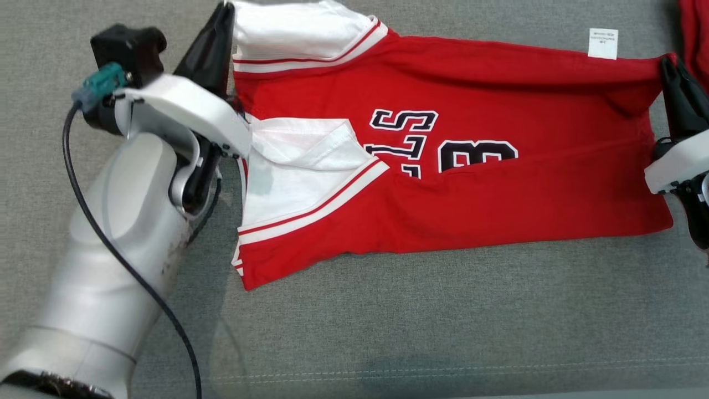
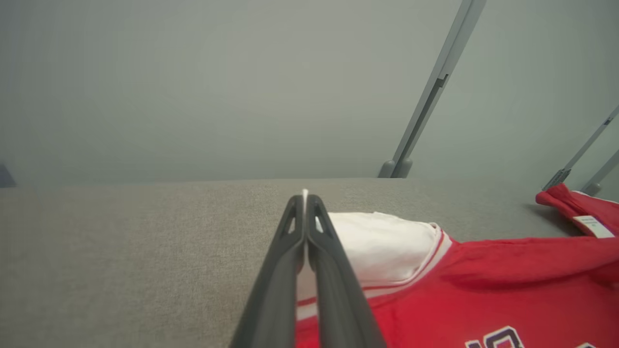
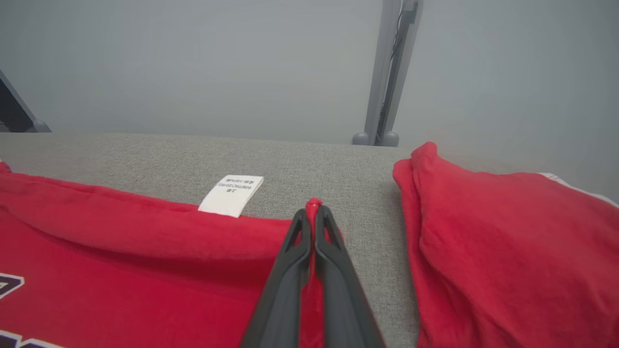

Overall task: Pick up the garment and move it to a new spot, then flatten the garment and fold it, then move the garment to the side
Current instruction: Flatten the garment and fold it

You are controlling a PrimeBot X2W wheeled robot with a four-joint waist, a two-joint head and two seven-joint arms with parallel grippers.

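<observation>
Left gripper (image 2: 304, 195) clenched on jersey (image 1: 498, 194) sleeve edge, right gripper (image 3: 314, 204) on hem corner; open grey surface (image 1: 388, 321) in front.

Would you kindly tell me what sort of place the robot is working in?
Probably a lab or test bay rather than a home: a grey cloth-covered table, bare metal posts at its far edge before a plain grey wall, and a second red garment beside the jersey.

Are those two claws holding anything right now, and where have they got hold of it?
Yes, the red jersey. The left gripper pinches the edge of its white sleeve; the right gripper pinches the red corner at the opposite end.
</observation>
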